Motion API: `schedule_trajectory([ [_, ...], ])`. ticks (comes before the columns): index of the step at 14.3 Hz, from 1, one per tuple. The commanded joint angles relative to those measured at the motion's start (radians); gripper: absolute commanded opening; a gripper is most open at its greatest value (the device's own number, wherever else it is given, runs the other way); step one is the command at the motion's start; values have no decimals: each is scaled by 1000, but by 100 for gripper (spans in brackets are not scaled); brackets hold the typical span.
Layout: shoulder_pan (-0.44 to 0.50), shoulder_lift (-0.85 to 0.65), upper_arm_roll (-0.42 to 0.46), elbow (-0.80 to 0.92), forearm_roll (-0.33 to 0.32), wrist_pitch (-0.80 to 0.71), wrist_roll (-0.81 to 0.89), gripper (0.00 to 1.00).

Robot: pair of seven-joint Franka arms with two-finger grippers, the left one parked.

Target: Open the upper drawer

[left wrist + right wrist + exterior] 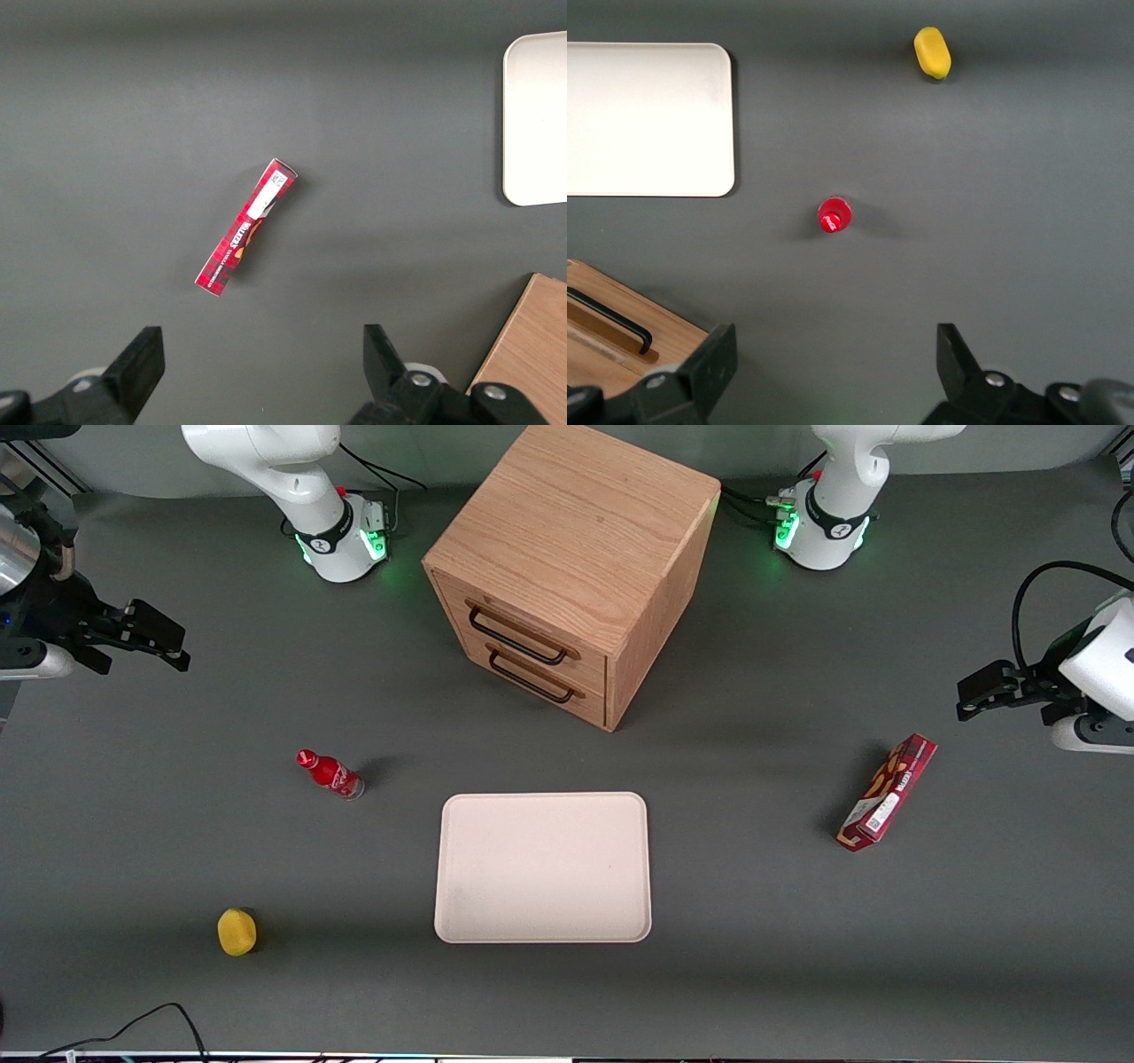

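Note:
The wooden cabinet (576, 558) stands at the middle of the table, farther from the camera than the tray. Its upper drawer (532, 622) is shut flush, with its black bar handle (518, 636) just above the lower drawer's matching handle (532, 677). My gripper (173, 646) hangs above the table toward the working arm's end, well apart from the cabinet, open and holding nothing. In the right wrist view the open gripper (837, 354) has only bare table between its fingers, with a corner of the cabinet (602, 350) and a black handle (611, 319) beside it.
A red bottle (330, 773) (834, 215) stands nearer the camera than my gripper. A yellow object (236, 931) (932, 52) lies near the table's front edge. A white tray (542, 866) (647, 119) lies in front of the cabinet. A red box (888, 792) (246, 227) lies toward the parked arm's end.

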Motion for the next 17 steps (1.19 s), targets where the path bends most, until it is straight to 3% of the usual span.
schedule_trajectory([
  [1, -20, 1, 1, 19, -1, -25, 23, 100],
  [8, -5, 4, 10, 39, 2, -37, 3, 100],
  [12, -22, 16, 6, 40, 147, -37, -125, 100],
  [14, -3, 25, 12, 45, 163, -37, -173, 100],
  [17, 15, 74, 87, 50, 166, -30, -184, 100],
])
